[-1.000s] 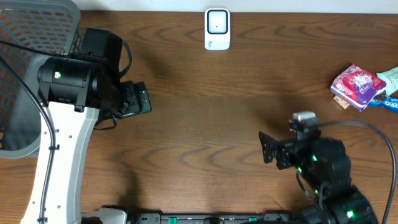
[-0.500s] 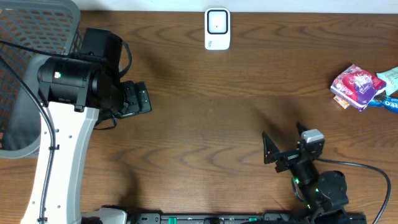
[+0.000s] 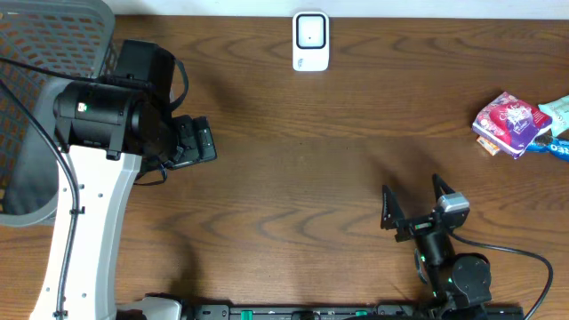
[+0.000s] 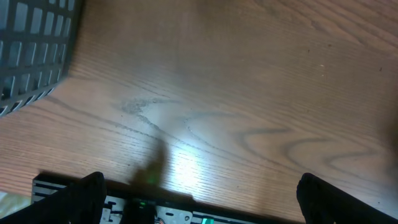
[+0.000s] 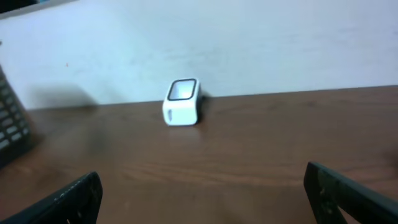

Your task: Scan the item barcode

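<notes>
Brown wood-grain table (image 3: 293,178) (glare patch), white wall (image 5: 249,43) behind scanner (image 3: 310,41).

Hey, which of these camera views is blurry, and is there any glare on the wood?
Overhead: sharp, evenly lit. Left wrist: slightly soft, with a bright glare patch on the table near the bottom. Right wrist: hazy and dim, the white scanner blurred.

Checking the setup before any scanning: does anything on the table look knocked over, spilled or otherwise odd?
Nothing stands out. The scanner stands upright at the far edge, the snack packets lie in a loose pile on the right, and the basket sits at the left. Nothing is spilled.
</notes>
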`<state>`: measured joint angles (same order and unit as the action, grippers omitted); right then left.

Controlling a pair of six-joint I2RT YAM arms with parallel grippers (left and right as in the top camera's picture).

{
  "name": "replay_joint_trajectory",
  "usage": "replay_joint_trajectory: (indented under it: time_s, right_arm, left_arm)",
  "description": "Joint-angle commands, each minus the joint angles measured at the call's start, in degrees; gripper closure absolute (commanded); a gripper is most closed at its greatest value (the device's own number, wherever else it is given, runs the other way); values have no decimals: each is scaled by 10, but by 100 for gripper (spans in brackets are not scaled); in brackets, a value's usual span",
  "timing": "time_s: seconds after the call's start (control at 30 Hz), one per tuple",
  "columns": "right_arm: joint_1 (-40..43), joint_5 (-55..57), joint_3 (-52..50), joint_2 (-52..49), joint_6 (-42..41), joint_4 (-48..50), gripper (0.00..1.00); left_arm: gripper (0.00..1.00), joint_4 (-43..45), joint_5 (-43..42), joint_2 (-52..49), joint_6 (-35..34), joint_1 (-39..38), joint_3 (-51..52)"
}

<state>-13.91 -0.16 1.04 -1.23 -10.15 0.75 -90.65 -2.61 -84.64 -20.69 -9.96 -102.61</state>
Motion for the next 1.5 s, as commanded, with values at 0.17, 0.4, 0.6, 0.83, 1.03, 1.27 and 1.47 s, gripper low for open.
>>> replay_joint_trajectory:
  time_s: [0.17,0.4,0.6,0.83,1.03,1.27,1.47]
  right_arm:
    - [25,29,-7,9,6,-7,1]
    - [38,26,-7,9,10,-49,1]
    - [38,26,-7,9,10,-49,1]
    - [38,26,-7,9,10,-49,1]
    - [38,26,-7,9,10,-49,1]
    - [38,26,-7,9,10,-49,1]
    - [38,26,-7,9,10,-49,1]
  left_arm:
    - [2,-2,7,-3,7,1,0]
    - [2,-2,7,-3,7,1,0]
    - [2,-2,7,-3,7,1,0]
    - [2,-2,7,-3,7,1,0]
    - [2,-2,7,-3,7,1,0]
    - [2,-2,7,-3,7,1,0]
    - [2,-2,7,-3,7,1,0]
